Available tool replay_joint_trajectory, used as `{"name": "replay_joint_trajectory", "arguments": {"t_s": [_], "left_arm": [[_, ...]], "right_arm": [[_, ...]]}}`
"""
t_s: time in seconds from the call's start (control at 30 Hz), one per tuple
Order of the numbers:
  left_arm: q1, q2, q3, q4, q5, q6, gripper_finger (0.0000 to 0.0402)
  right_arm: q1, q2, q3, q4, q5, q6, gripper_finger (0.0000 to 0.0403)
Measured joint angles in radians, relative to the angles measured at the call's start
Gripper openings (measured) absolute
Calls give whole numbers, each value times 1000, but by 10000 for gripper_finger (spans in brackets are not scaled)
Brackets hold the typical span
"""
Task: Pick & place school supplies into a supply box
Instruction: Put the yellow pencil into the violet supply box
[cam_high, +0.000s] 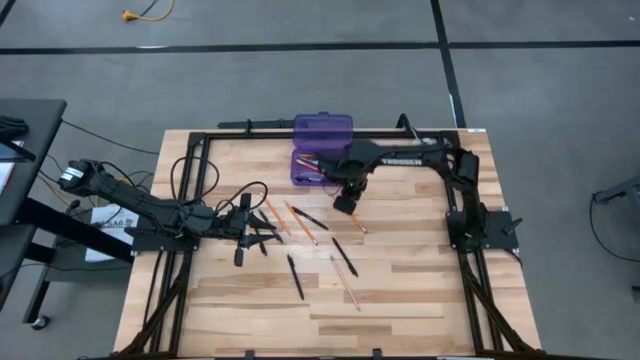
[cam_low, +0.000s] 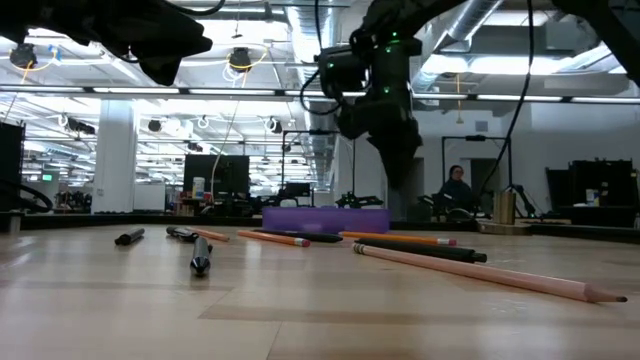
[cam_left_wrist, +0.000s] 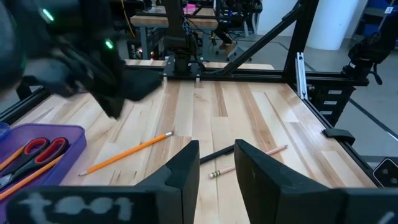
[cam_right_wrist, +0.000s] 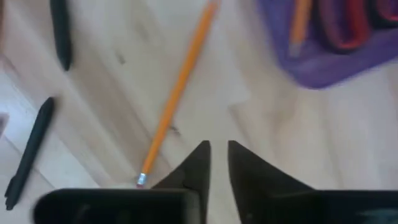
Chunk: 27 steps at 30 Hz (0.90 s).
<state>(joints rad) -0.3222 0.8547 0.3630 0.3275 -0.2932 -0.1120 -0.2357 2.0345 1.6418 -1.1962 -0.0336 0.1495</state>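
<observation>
The purple supply box (cam_high: 318, 166) lies open near the table's far edge, its lid (cam_high: 323, 127) folded back. Red-handled scissors (cam_left_wrist: 38, 149) and an orange pencil (cam_right_wrist: 300, 22) lie inside it. Several orange pencils (cam_high: 300, 222) and black pens (cam_high: 345, 255) are scattered flat on the wood in the middle of the table. My right gripper (cam_high: 347, 203) (cam_right_wrist: 219, 149) hovers just near of the box, open by a narrow gap, with nothing between its fingers. An orange pencil (cam_right_wrist: 180, 87) lies beside it. My left gripper (cam_high: 262, 228) (cam_left_wrist: 217, 155) waits at the left, slightly open and empty.
A black metal frame (cam_high: 200, 140) runs around the table's edges. Cables (cam_high: 190, 175) loop beside the left arm. A pen (cam_left_wrist: 214, 154) and a pencil (cam_left_wrist: 249, 163) lie ahead of the left gripper. Bare wood lies toward the near edge (cam_high: 330, 330). A person (cam_low: 457, 190) sits far behind the table.
</observation>
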Motion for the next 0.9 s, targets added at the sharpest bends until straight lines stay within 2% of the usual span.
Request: {"name": "replay_joint_trajectory", "arguments": {"t_s": [0.23,0.37,0.5,0.63,0.9], "left_arm": [[0,0,0,2,0,0,92],[0,0,0,1,0,0,92],[0,0,0,0,3,0,92],[0,0,0,0,5,-1,92],[0,0,0,0,7,-4,92]], "right_arm": [[56,2,-62,91,-62,26,161],[80,2,-60,173,-74,70,194],[95,2,-60,214,-54,117,199],[101,2,-60,213,8,147,186],[103,2,-60,218,33,157,163]]}}
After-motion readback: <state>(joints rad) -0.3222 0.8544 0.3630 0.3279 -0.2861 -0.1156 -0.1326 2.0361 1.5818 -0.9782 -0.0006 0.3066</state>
